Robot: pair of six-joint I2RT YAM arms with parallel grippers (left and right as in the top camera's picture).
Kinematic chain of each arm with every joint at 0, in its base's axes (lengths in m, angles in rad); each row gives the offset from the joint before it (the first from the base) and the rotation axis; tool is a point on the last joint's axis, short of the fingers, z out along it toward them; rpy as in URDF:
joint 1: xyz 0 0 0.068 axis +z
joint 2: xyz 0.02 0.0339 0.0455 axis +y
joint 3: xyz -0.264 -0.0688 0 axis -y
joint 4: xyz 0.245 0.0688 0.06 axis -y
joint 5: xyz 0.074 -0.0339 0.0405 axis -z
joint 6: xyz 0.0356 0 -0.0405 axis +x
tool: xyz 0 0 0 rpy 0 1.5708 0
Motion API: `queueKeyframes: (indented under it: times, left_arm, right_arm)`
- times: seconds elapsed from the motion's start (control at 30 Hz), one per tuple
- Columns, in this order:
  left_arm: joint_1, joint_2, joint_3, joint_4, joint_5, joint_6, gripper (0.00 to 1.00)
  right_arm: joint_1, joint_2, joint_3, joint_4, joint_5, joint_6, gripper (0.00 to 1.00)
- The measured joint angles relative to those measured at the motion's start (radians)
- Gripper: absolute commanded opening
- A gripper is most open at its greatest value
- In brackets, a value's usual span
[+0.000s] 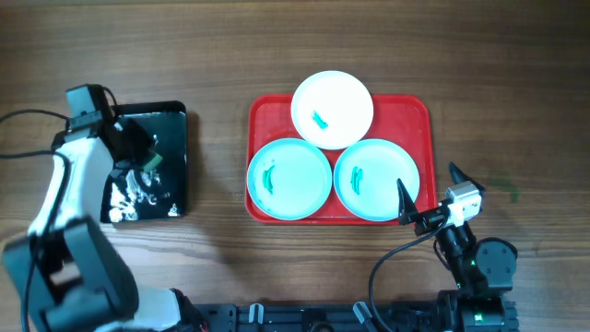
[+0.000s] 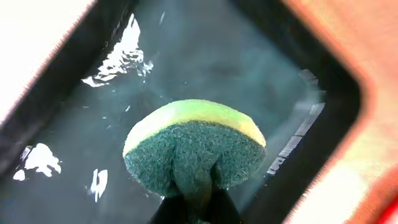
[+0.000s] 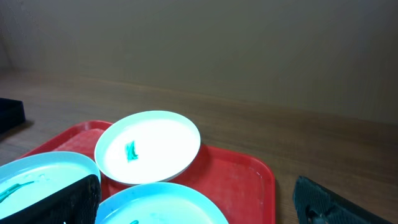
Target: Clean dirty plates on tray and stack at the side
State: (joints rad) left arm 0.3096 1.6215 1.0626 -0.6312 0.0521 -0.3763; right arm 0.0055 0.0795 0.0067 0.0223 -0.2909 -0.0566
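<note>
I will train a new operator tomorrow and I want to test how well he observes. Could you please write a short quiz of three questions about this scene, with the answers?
1. Multiple choice: how many plates lie on the red tray? A two, B three, C four.
2. True or false: the right gripper is shut on the white plate.
3. Fill in: the left gripper holds a green ____ above the black tray.

Key
1. B: the white plate and two pale blue plates.
2. False: it is open and holds nothing.
3. sponge
</note>
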Motion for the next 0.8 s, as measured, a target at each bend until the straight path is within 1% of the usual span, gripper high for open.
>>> queueKeyframes:
  times: [0.13, 0.2, 0.23, 0.27, 0.3, 0.37, 0.43, 0.47, 0.5, 0.57, 0.63, 0.7, 0.8]
  left_arm:
    - [-0.021, -0.2, 0.018, -0.064, 0.044, 0.0, 0.04]
    - [-0.032, -0.257, 0.027, -0.105, 0.116, 0.0, 0.04]
    - [-0.049, -0.273, 0.032, -0.153, 0.204, 0.0, 0.04]
    - [-0.065, -0.272, 0.032, -0.193, 0.26, 0.0, 0.04]
    - [-0.101, -0.27, 0.029, -0.236, 0.316, 0.0, 0.04]
    - [-0.185, -0.27, 0.01, -0.248, 0.373, 0.001, 0.04]
    - [-0.295, -0.27, -0.04, -0.232, 0.406, 0.002, 0.04]
    - [-0.377, -0.264, -0.084, -0.203, 0.422, 0.0, 0.04]
    - [-0.425, -0.258, -0.111, -0.176, 0.43, -0.008, 0.04]
    - [-0.547, -0.242, -0.191, -0.031, 0.427, -0.058, 0.04]
    - [-0.65, -0.219, -0.234, 0.063, 0.388, -0.128, 0.04]
    - [-0.741, -0.194, -0.248, 0.144, 0.29, -0.181, 0.04]
    - [-0.877, -0.145, -0.25, 0.258, 0.109, -0.23, 0.04]
  right_arm:
    - [0.0, 0.0, 0.0, 0.0, 0.0, 0.0, 1.0]
    - [0.0, 0.0, 0.0, 0.0, 0.0, 0.0, 1.0]
    - [0.0, 0.0, 0.0, 0.0, 0.0, 0.0, 1.0]
    - [0.0, 0.0, 0.0, 0.0, 0.0, 0.0, 1.0]
    - [0.0, 0.0, 0.0, 0.0, 0.0, 0.0, 1.0]
    - [0.0, 0.0, 0.0, 0.0, 0.0, 0.0, 1.0]
    - [0.0, 0.0, 0.0, 0.0, 0.0, 0.0, 1.0]
    - [0.0, 0.0, 0.0, 0.0, 0.0, 0.0, 1.0]
    - [0.0, 0.0, 0.0, 0.0, 0.0, 0.0, 1.0]
    - [0.0, 0.0, 0.0, 0.0, 0.0, 0.0, 1.0]
    - [0.0, 0.0, 0.0, 0.0, 0.0, 0.0, 1.0]
    - [0.0, 0.0, 0.0, 0.0, 0.0, 0.0, 1.0]
    - [0.0, 0.0, 0.0, 0.0, 0.0, 0.0, 1.0]
